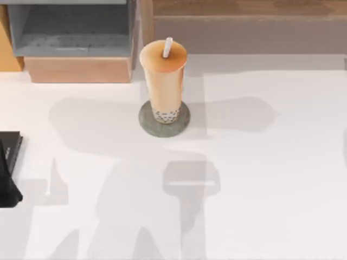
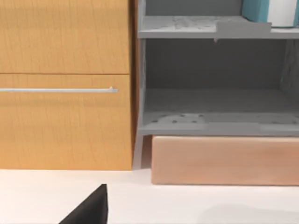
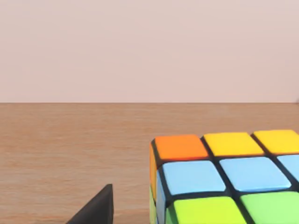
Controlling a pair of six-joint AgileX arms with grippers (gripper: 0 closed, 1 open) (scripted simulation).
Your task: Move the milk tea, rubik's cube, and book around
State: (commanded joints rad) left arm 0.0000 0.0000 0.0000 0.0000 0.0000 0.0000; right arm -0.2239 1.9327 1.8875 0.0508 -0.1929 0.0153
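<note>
The milk tea (image 1: 164, 81) stands upright on a round grey coaster (image 1: 146, 122) at the table's back middle, with its white straw up. The rubik's cube (image 3: 224, 182) rests on a brown wooden surface (image 3: 70, 149), close in front of my right gripper (image 3: 96, 209), with a small gap between the two. The book (image 2: 254, 8), teal with white page edges, stands on the upper level of the grey shelf (image 2: 215, 121). My left gripper (image 1: 8, 179) is parked at the table's left edge, far from the cup, and faces the shelf.
A grey shelf unit (image 1: 70, 27) on a tan base (image 1: 78, 69) stands at the back left. Beside it is a wooden cabinet with a drawer handle (image 2: 56, 90). A long wooden ledge (image 1: 244, 8) runs along the back right. White tabletop (image 1: 260, 179) spreads in front.
</note>
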